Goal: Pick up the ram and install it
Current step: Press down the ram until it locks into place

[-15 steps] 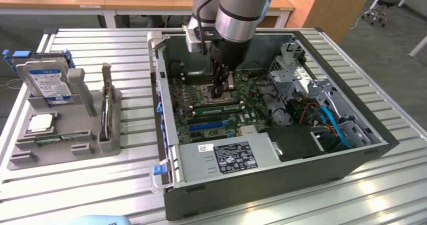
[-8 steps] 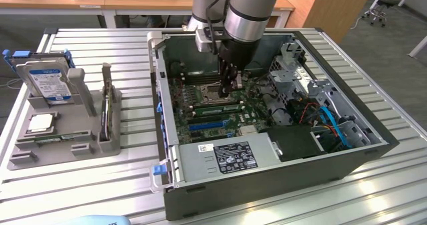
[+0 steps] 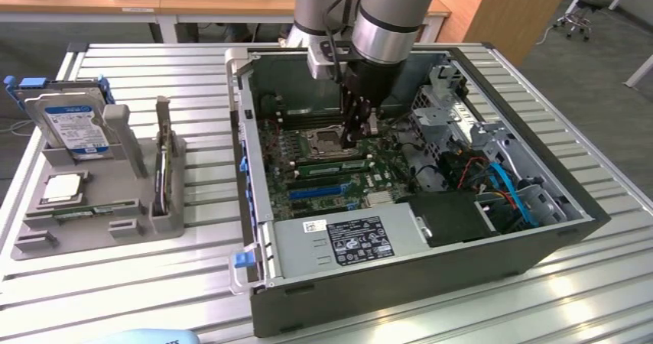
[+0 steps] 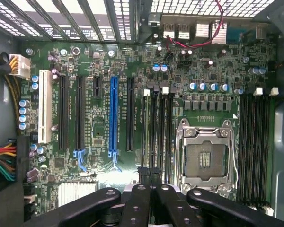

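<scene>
Exterior view: near the table's (image 3: pixel 122 283) left edge, one ram stick (image 3: pixel 90 211) lies in the grey tray (image 3: pixel 164 225). Farther in, inside the open computer case (image 3: pixel 408 275), the ram (image 3: pixel 329 166) stands in a slot beside the CPU socket (image 3: pixel 324 139). My tool (image 4: pixel 149 176) is closed just above it; I cannot tell if they touch.

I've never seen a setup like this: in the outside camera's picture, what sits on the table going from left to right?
Hard drive with blue label → grey parts holder → open computer case, with the robot's gripper reaching inside it.
</scene>
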Robot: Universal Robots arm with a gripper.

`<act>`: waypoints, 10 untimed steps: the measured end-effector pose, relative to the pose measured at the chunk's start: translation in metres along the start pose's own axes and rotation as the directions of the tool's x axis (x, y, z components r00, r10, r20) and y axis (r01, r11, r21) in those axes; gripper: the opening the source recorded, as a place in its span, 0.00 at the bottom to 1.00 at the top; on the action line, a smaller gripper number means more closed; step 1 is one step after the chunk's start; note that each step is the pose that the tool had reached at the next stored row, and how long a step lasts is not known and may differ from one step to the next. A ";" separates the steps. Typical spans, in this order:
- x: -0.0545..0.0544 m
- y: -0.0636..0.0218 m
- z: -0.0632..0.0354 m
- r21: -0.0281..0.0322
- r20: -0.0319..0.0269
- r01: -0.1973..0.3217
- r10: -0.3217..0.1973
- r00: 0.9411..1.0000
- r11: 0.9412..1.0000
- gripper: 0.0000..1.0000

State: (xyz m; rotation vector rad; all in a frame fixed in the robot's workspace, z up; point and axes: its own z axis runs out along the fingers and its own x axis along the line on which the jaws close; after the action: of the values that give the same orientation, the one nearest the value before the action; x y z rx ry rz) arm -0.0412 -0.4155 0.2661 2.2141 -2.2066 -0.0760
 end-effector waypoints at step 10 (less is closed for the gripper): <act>0.000 0.0000 0.0000 0.000 0.000 0.000 0.000 1.000 1.000 0.10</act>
State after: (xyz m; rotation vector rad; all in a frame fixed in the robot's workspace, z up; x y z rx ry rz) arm -0.0412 -0.4155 0.2661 2.2141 -2.2065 -0.0761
